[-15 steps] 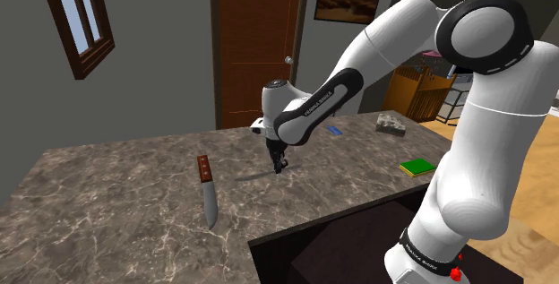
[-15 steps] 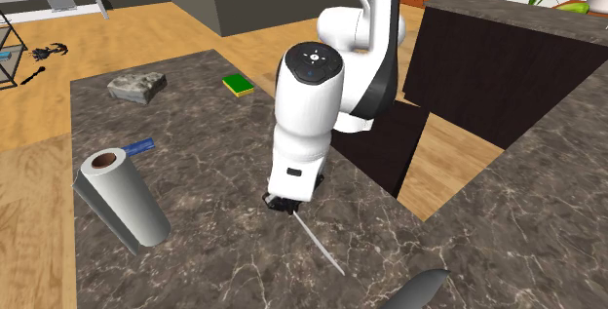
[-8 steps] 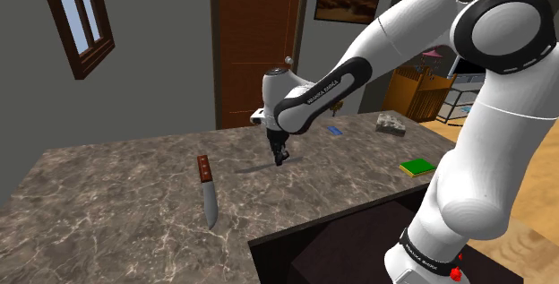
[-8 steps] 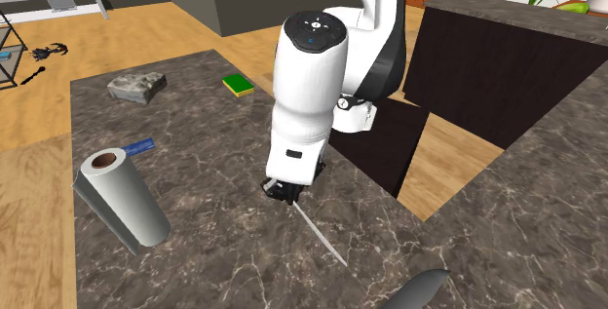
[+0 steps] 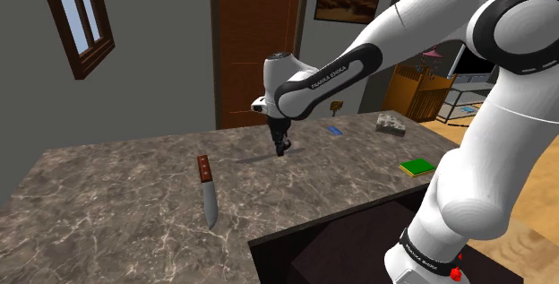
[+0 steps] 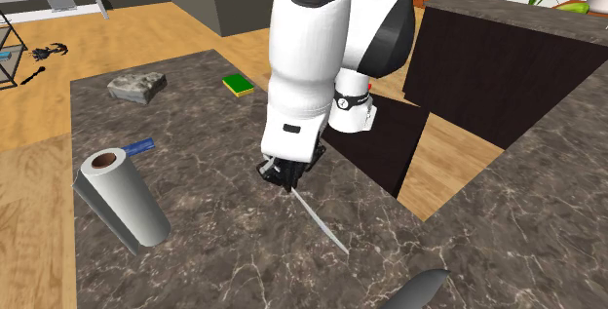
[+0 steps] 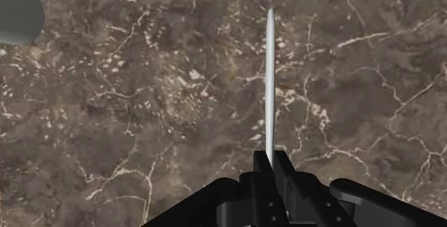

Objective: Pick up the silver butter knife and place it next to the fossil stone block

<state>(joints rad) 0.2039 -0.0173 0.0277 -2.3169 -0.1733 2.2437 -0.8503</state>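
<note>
Seeing gripper at mid frame in second exterior view, fingers clamped on end of silver butter knife. Thin blade runs toward lower right over marble countertop. I can't tell if tip touches. Stone block upper left, well apart from knife. Green sponge sits right of block. Brown-handled knife lies lower left in shoulder view.

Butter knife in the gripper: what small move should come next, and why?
Probably carry it at this height toward the stone block. The gripper is shut on the butter knife, which appears clear of the countertop, and the block lies apart, at the counter's other end.
</note>
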